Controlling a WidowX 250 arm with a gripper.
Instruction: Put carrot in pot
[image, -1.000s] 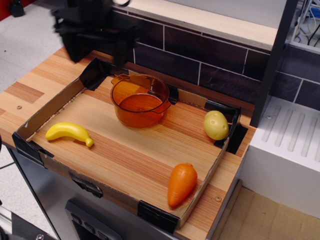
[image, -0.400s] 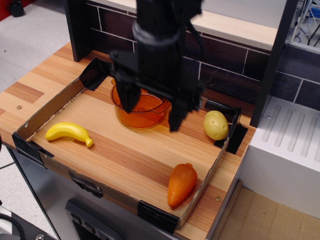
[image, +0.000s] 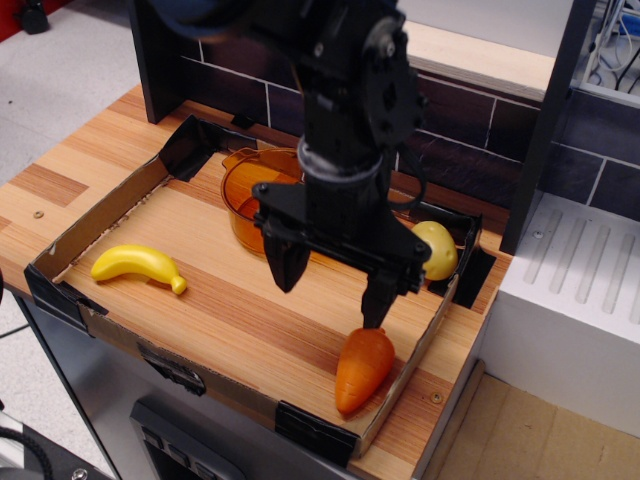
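Note:
The orange toy carrot (image: 362, 371) lies at the front right corner of the cardboard-walled tray, its thick end toward the back. The translucent amber pot (image: 246, 196) stands at the back middle of the tray, mostly hidden behind the arm. My black gripper (image: 331, 293) hangs open above the tray between pot and carrot. One fingertip (image: 375, 312) sits just over the carrot's thick end; the other fingertip (image: 286, 274) is to the left. It holds nothing.
A yellow banana (image: 138, 267) lies at the tray's left front. A yellow-green potato (image: 438, 249) sits at the right back corner, partly hidden by the gripper. Low cardboard walls (image: 100, 212) ring the tray. A dark brick wall (image: 470, 140) stands behind.
The arm has swept in from the back left, past the pot, toward the front right. The open gripper has come down close over the carrot. The objects have not moved.

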